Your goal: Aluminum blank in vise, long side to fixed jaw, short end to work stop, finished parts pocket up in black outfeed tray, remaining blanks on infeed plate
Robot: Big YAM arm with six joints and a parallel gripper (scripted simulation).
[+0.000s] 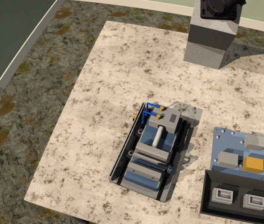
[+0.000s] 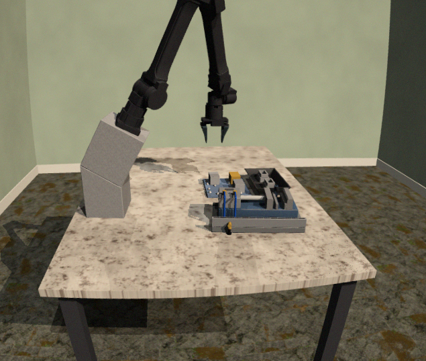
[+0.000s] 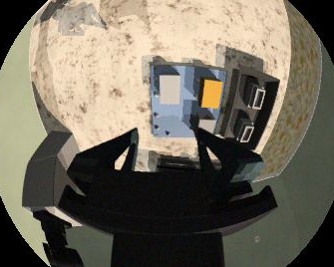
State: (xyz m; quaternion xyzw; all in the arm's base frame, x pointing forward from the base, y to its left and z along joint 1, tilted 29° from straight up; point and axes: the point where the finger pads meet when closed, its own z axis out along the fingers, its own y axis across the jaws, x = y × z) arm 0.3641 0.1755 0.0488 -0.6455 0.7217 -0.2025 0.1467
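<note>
The vise (image 1: 149, 149) stands mid-table with nothing between its jaws; the work stop (image 1: 163, 165) sticks in beside the fixed jaw (image 1: 144, 172). Two gray aluminum blanks (image 1: 254, 142) (image 1: 227, 159) and a yellow brass blank (image 1: 253, 165) lie on the blue infeed plate (image 1: 233, 144). Two finished parts (image 1: 222, 195) (image 1: 253, 201) lie pocket up in the black outfeed tray (image 1: 239, 195). My gripper (image 2: 214, 133) hangs high above the back of the table, open and empty. In the wrist view the open gripper (image 3: 167, 154) frames the plate (image 3: 187, 102), with the brass blank (image 3: 211, 93) and the tray (image 3: 250, 112) beyond.
The gray robot pedestal (image 1: 211, 41) stands at the table's far side. Blue hoses (image 1: 149, 109) rise at the vise's hose end. A long gray rail (image 2: 257, 224) runs along one side of the vise base.
</note>
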